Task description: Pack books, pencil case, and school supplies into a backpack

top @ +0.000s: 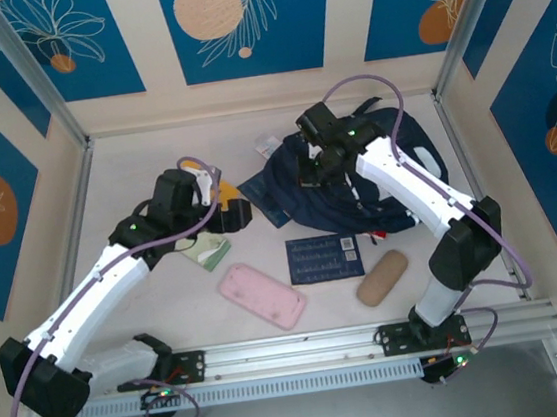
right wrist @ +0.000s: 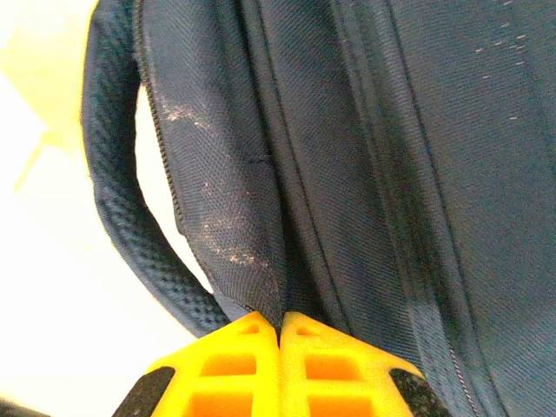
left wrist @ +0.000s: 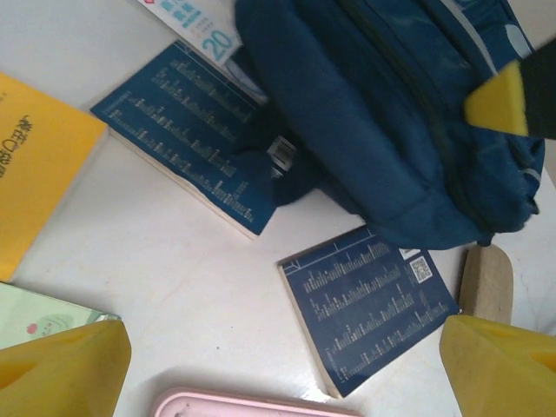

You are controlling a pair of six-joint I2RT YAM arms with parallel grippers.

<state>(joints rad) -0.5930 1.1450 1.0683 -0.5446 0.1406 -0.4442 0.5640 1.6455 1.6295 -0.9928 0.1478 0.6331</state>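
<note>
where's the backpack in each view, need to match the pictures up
top external: backpack right of centre.
left wrist: upper right.
right wrist: centre and right, a fold pinched by the right gripper.
shared landmark: navy book with white label, lying just in front of the backpack in top and left wrist views.

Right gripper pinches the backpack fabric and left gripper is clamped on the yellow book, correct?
No. The right gripper does pinch the backpack, but the left gripper is open and empty; the left wrist view shows the yellow book lying free.
</note>
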